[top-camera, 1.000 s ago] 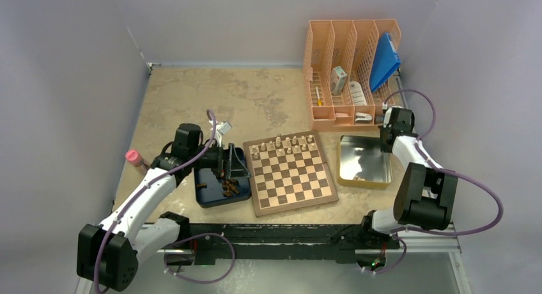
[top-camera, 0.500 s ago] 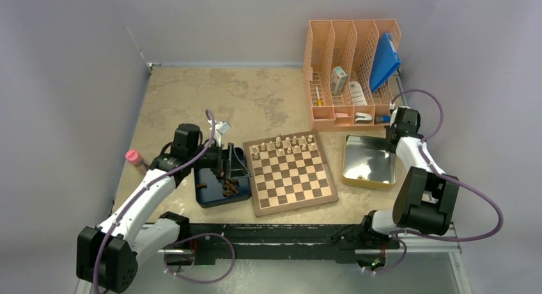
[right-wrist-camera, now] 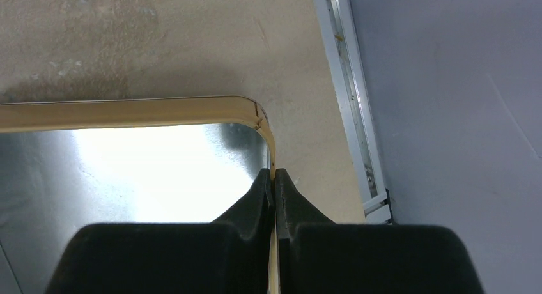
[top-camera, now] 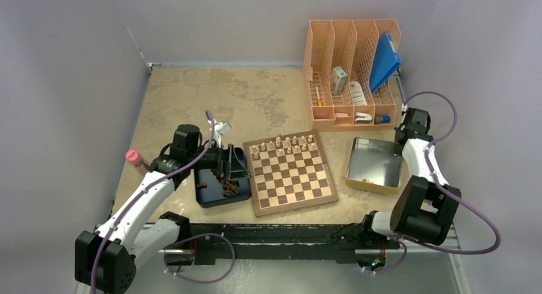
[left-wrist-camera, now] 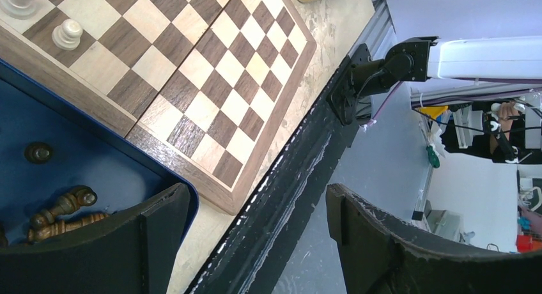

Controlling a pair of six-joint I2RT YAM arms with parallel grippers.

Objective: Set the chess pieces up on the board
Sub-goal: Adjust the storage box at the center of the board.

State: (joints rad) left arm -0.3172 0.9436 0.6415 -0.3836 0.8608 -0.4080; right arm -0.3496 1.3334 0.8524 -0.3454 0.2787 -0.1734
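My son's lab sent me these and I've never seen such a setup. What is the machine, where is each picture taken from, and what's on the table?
These are two robot arms bolted at the table's near edge, each ending in a two-finger pincer. The wide picture comes from a fixed camera above and behind them; the other two come from cameras on the wrists, so you see each pincer's own black fingers. On the table lie a chessboard with pale pieces along its far rows, a blue tray holding dark pieces, a yellow tray, and an orange organizer at the back. The left pincer hangs open above the blue tray's edge, holding nothing. The right pincer is shut on the yellow tray's rim.
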